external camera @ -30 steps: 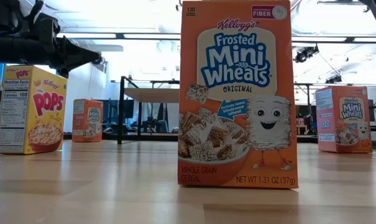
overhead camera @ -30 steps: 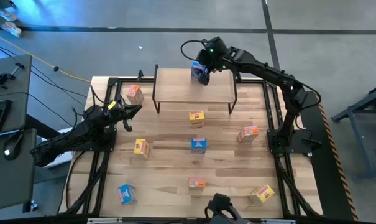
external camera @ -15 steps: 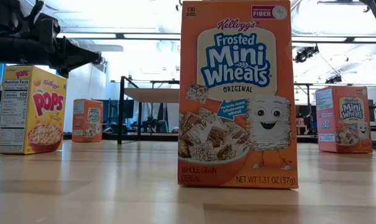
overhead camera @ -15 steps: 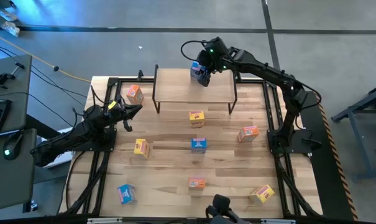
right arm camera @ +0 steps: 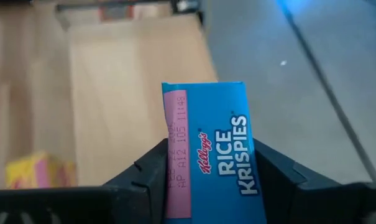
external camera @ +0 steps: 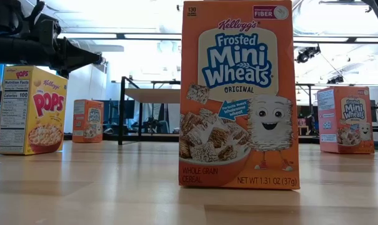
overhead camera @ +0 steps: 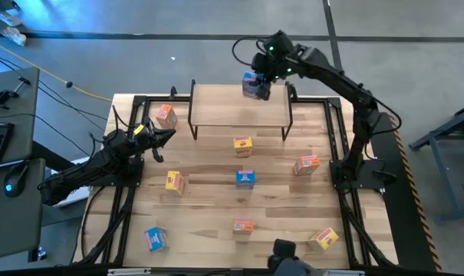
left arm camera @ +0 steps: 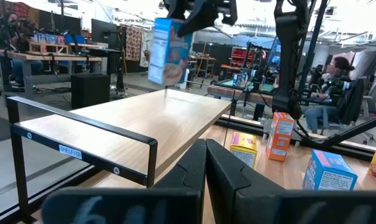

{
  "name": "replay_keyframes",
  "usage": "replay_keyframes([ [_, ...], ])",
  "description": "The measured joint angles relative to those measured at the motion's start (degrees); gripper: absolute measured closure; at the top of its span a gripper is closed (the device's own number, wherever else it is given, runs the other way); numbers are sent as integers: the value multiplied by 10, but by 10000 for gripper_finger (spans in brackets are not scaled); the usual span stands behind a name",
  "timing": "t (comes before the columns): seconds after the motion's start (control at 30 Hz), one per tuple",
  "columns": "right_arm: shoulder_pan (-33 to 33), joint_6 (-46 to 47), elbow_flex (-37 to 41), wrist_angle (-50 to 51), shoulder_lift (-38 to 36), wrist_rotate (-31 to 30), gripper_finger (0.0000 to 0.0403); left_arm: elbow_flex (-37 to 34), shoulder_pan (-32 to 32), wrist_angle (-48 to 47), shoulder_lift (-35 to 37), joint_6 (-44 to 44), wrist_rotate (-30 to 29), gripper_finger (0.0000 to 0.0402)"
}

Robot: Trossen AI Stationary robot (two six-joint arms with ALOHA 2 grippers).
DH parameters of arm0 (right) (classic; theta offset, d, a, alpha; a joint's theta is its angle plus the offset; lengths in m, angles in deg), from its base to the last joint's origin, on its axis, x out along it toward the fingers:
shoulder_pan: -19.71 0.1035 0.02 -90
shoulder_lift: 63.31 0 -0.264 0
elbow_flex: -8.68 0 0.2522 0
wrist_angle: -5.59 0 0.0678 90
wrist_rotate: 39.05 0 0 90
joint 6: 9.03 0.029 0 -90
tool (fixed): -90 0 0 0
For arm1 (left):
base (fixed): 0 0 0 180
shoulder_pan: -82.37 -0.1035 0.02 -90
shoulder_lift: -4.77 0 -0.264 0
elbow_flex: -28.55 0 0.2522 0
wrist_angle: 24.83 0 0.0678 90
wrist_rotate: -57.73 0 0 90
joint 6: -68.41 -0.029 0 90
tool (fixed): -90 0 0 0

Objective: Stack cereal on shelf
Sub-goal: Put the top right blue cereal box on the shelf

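Observation:
My right gripper (overhead camera: 260, 83) is shut on a blue Rice Krispies cereal box (overhead camera: 251, 83) over the far right part of the shelf (overhead camera: 239, 107), a light-wood top on black legs. In the left wrist view the box (left arm camera: 169, 50) hangs tilted a little above the shelf top (left arm camera: 144, 124). My left gripper (overhead camera: 164, 136) is shut and empty at the table's left side, near an orange box (overhead camera: 166, 116). Several more cereal boxes stand on the table: yellow (overhead camera: 242, 146), blue (overhead camera: 245, 179), orange (overhead camera: 306, 165). My right gripper pinches the blue box between its two fingers (right arm camera: 147, 171), one on each face beside the narrow printed panel (right arm camera: 206, 149). The fingers come from above, slanting down. The box hangs tilted below the gripper, lifted clear of the shelf top.
Other boxes stand nearer: yellow (overhead camera: 174, 182), orange (overhead camera: 242, 225), blue (overhead camera: 155, 238), yellow (overhead camera: 324, 238). The low view shows the near orange box (external camera: 238, 94) large in front of the shelf (external camera: 151, 97). Black frame rails run along both table sides. People sit in the room beyond.
My right gripper has gone toward the table's far edge and a little to the right with the blue box, which it has gripped and lifted off the shelf top.

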State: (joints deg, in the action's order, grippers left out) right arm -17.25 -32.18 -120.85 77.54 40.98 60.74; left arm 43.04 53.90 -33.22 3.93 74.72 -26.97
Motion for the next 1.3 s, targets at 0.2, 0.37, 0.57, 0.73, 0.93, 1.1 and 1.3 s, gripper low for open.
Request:
replay_keyframes([
  [0.2, -41, -40, 1, 82, -4, 30, 248, 0, 0, 0, 0, 0, 0, 399],
  [0.37, -75, -67, 7, 93, -6, 48, 248, 0, 0, 0, 0, 0, 0, 399],
  [0.57, -104, -105, 7, 89, -6, 74, 249, 0, 0, 1, 0, -1, -1, 399],
  [0.73, -116, -119, 8, 84, -6, 75, 249, 0, 0, 2, 0, -13, -1, 399],
  [0.93, -122, -131, 26, 75, -7, 104, 249, 0, 0, 1, 0, -15, -1, 399],
  [1.1, -126, -141, 68, 41, -17, 111, 249, 0, 0, 0, 0, -15, -2, 399],
  [1.3, -137, -157, 116, 5, -53, 121, 249, 0, 0, 0, 0, -15, -2, 399],
])
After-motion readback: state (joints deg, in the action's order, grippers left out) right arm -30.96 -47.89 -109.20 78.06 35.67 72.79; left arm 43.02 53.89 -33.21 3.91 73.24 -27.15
